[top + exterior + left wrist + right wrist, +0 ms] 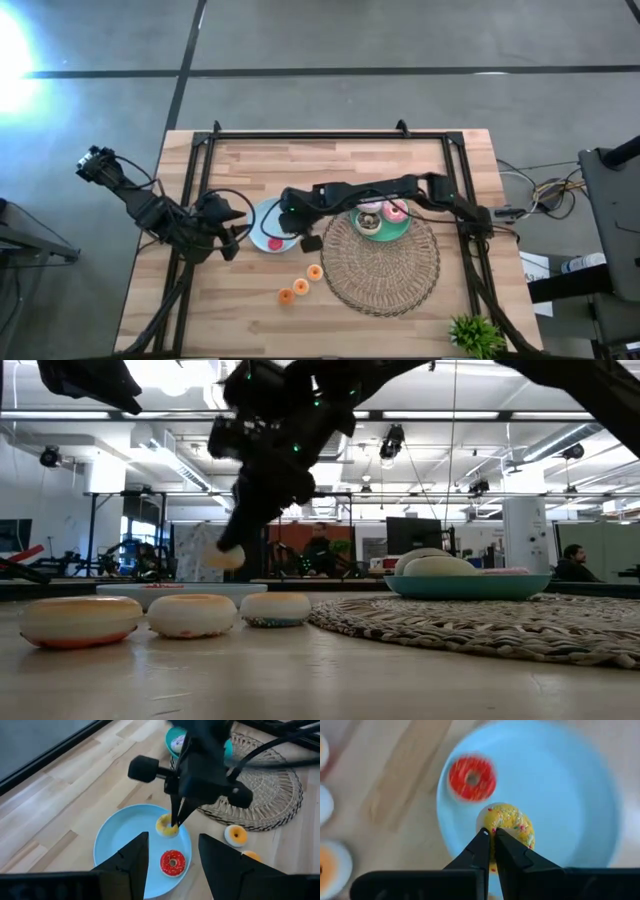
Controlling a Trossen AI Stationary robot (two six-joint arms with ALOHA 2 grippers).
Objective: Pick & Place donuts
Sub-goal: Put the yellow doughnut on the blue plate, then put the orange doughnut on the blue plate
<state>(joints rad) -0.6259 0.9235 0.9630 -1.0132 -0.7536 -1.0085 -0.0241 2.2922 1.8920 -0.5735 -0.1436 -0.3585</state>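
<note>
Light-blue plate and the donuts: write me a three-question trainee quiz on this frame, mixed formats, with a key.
1. True or false: the red donut lies on the light-blue plate.
2. Which gripper holds the yellow donut? A) left gripper B) right gripper
3. Fill in: the teal plate sits on the woven ____.

Key: 1 true; 2 B, jaws shut on the donut above the plate; 3 placemat.

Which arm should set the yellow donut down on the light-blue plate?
Right. Its claw already pinches the yellow donut above the light-blue plate; the left claw waits open beside it.
</note>
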